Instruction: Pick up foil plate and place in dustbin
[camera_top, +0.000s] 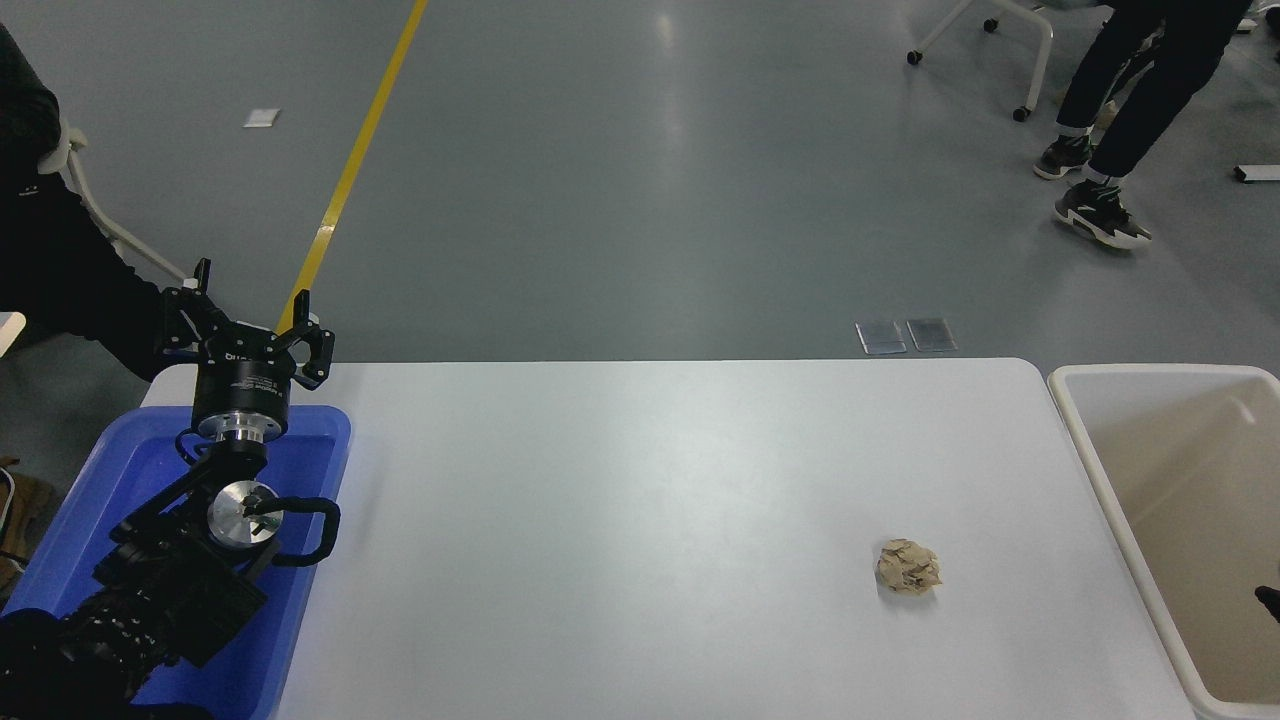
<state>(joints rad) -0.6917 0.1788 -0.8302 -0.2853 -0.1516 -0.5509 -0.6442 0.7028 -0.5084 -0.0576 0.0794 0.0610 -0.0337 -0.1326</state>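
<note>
The foil plate does not show in the head view. The dustbin, cream with a thick white rim, stands past the table's right end, and the part of its beige inside that shows holds nothing. Of my right gripper only a small black tip shows at the right edge, over the dustbin. My left gripper is parked at the lower left, open and empty, over the far end of a blue tray.
A crumpled brown paper ball lies on the white table at the right. The blue tray sits at the table's left end. A person's legs are on the floor at the far right, and a dark sleeve is at the far left.
</note>
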